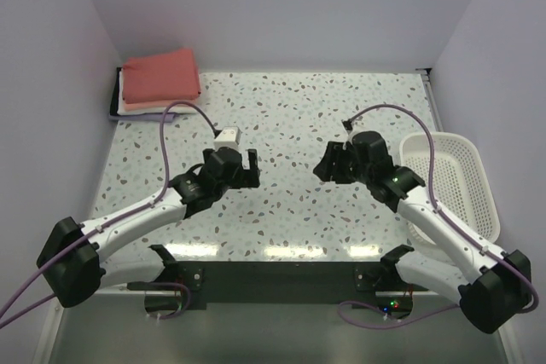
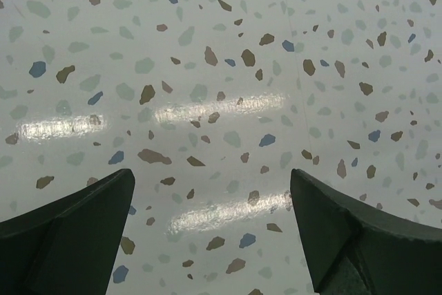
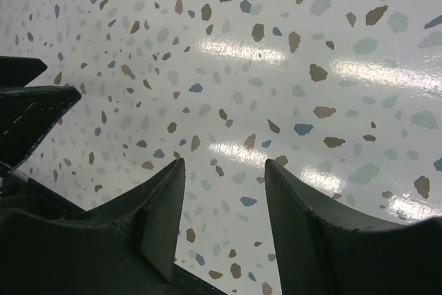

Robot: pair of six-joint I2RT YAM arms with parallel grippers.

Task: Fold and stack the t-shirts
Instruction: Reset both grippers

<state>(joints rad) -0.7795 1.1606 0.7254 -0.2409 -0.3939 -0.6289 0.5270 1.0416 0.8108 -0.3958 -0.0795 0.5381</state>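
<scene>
T-shirts [image 1: 160,83] lie folded, stacked well beyond the left pincer [image 2: 210,184], to its left. It and the right pincer [image 3: 224,170] gape empty above the bench [image 1: 290,117]; a careless sweep or trailing cable [image 1: 183,110] could skew the stack.

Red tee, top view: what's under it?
Beneath the red tee only near and left edges show: a pale folded layer, a black one and, lowest, a purple layer. The rest is covered.

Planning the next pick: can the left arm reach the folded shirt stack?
Probably yes: nothing lies between the open left gripper and the shirt stack, though that's a far-corner stretch.
</scene>
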